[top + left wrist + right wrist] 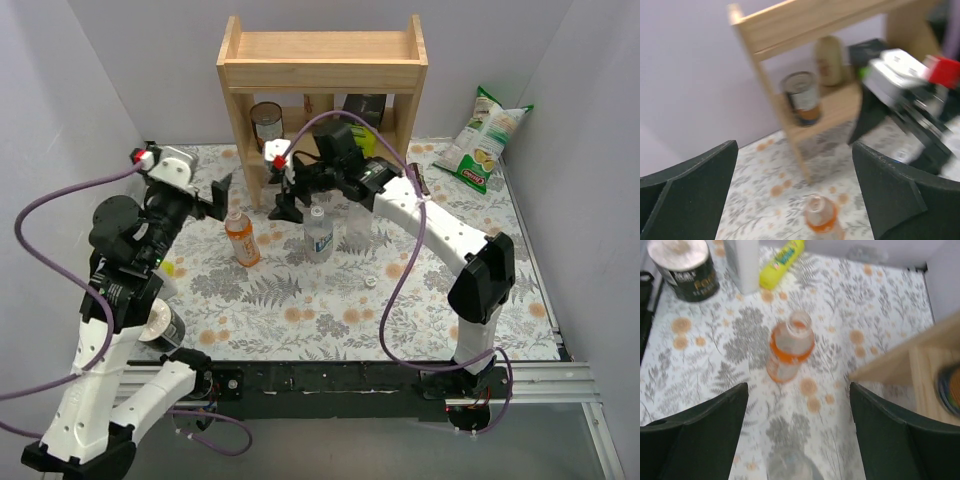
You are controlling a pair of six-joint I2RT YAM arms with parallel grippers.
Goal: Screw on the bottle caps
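The orange-liquid bottle [241, 237] stands uncapped on the floral mat; its open mouth shows in the left wrist view [821, 216] and the right wrist view [790, 346]. The labelled clear bottle [318, 233] stands to its right, its top blurred in the right wrist view [792, 467]. A plain clear bottle [352, 226] seems to stand beside it. A white cap [370, 281] lies on the mat nearer the front. No blue or red cap shows. My left gripper [219, 198] [794, 150] is open and empty, above and to the left of the orange bottle. My right gripper [288, 198] [798, 390] is open and empty, above the labelled bottle.
A wooden shelf [322, 60] stands at the back with a tin can [266, 125] [801, 97] inside. A chip bag [483, 140] lies at the back right. A white bottle, a yellow squeeze bottle and a dark can [682, 267] are at the left.
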